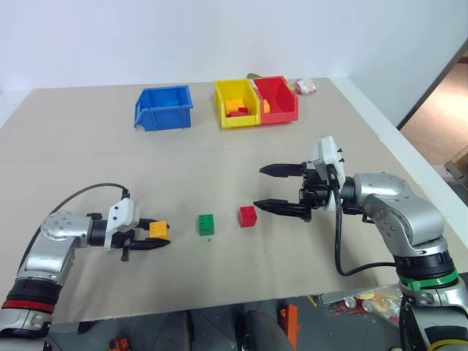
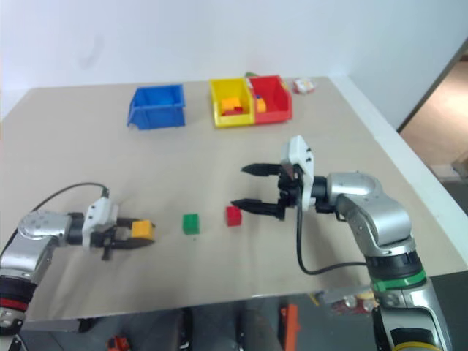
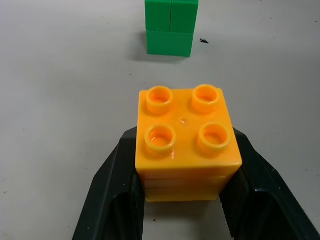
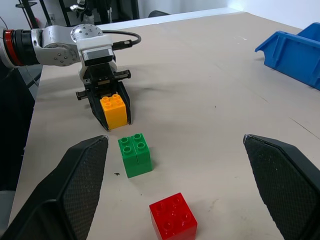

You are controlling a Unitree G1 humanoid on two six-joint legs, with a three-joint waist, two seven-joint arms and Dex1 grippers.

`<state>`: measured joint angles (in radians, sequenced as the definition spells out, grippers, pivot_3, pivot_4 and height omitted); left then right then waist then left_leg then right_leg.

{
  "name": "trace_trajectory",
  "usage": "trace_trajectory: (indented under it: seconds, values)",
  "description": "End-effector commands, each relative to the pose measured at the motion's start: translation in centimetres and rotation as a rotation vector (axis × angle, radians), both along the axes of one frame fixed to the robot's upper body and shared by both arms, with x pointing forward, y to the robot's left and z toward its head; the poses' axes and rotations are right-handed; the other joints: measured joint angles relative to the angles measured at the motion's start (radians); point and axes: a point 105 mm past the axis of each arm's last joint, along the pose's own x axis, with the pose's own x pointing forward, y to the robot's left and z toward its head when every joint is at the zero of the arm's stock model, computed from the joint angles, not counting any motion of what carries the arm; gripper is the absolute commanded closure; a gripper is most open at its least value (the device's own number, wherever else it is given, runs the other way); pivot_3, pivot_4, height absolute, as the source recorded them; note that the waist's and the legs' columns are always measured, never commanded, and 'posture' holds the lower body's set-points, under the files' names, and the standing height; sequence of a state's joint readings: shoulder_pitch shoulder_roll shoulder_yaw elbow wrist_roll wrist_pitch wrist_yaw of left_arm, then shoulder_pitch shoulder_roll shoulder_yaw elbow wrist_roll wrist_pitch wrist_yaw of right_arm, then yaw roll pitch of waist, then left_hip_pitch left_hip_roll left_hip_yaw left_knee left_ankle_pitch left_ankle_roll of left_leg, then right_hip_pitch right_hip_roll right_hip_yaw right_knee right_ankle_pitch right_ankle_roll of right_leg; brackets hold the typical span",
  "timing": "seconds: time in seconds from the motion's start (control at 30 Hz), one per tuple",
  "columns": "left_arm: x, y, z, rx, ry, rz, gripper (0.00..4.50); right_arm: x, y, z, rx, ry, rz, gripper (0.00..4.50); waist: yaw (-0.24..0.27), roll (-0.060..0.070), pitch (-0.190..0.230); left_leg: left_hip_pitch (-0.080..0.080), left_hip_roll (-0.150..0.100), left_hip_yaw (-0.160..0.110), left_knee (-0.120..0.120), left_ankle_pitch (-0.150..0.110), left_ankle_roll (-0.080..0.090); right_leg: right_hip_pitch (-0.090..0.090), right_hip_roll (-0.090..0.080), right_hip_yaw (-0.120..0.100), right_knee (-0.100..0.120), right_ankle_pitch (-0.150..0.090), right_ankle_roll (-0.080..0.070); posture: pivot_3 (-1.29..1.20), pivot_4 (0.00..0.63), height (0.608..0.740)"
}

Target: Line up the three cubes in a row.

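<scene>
From the head camera, the left gripper (image 1: 150, 238) pinched the yellow-orange cube (image 1: 158, 229) just above the table (image 1: 219, 161), left of the green cube (image 1: 206, 224) and red cube (image 1: 248, 216). The right gripper (image 1: 272, 187) hung spread wide beside the red one. The left wrist view showed black fingers (image 3: 117, 190) clamping the yellow-orange cube. The right wrist view showed all three cubes nearly aligned.

Table (image 1: 88, 168): green cube (image 1: 206, 224), red cube (image 1: 248, 216), bins (image 1: 219, 104)
</scene>
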<state>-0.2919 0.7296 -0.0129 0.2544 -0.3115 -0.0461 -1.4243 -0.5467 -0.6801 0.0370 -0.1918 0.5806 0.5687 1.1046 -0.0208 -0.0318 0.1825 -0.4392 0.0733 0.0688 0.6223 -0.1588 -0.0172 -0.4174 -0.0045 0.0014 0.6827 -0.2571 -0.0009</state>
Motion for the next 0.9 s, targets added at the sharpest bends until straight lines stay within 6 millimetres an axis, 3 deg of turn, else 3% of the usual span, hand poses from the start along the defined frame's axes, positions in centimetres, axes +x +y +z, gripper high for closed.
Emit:
trace_trajectory:
  seconds: [0.03,0.07,0.13,0.33,0.6,0.73,0.9]
  values:
    - [0.1,-0.3,0.0,0.015,-0.006,-0.021,3.14,-0.3,0.0,0.7,-0.004,-0.036,0.003,0.00,0.000,0.000,0.000,0.000,0.000,0.000,0.000,0.000,0.000,0.000,0.000,0.000,0.000,0.000,0.000,0.00,0.150,0.740]
    - [0.1,-0.3,0.0,0.018,-0.005,-0.025,3.14,-0.3,0.0,0.7,-0.004,-0.035,0.003,0.00,0.000,0.000,0.000,0.000,0.000,0.000,0.000,0.000,0.000,0.000,0.000,0.000,0.000,0.000,0.000,0.00,0.150,0.740]
    - [0.2,-0.4,0.1,0.016,0.000,-0.028,2.09,-0.2,0.1,0.7,-0.003,-0.034,0.003,0.00,0.000,0.000,0.000,0.000,0.000,0.000,0.000,0.000,0.000,0.000,0.000,0.000,0.000,0.000,0.000,0.00,0.150,0.740]
    - [0.6,0.2,2.2,0.014,-0.030,-0.022,0.12,-0.2,0.1,0.8,0.007,-0.032,0.006,0.00,0.000,0.000,0.000,0.000,0.000,0.002,0.001,0.000,0.000,0.000,0.000,0.000,0.000,0.000,0.000,0.00,0.150,0.740]
    - [0.4,1.1,6.5,-0.032,-0.042,0.048,0.04,-0.9,0.4,1.2,-0.008,-0.116,0.084,0.00,-0.001,0.000,0.000,0.000,0.001,0.001,-0.001,0.000,0.000,-0.001,0.002,0.001,0.000,0.000,0.000,0.00,0.150,0.740]
    - [0.0,1.9,8.8,-0.050,-0.032,0.115,0.04,-3.5,-0.2,0.0,-0.132,-0.101,0.265,0.00,-0.001,0.000,0.000,-0.001,0.001,0.002,-0.001,0.000,0.000,-0.002,0.002,0.001,0.000,-0.001,0.001,0.00,0.150,0.740]
    - [2.9,3.4,12.0,-0.203,-0.175,0.368,0.04,-3.6,-0.7,-0.1,-0.135,-0.116,0.259,0.00,-0.001,0.000,0.000,0.000,0.001,0.000,0.000,0.000,0.000,-0.001,0.002,0.000,0.000,0.000,0.001,0.00,0.150,0.740]
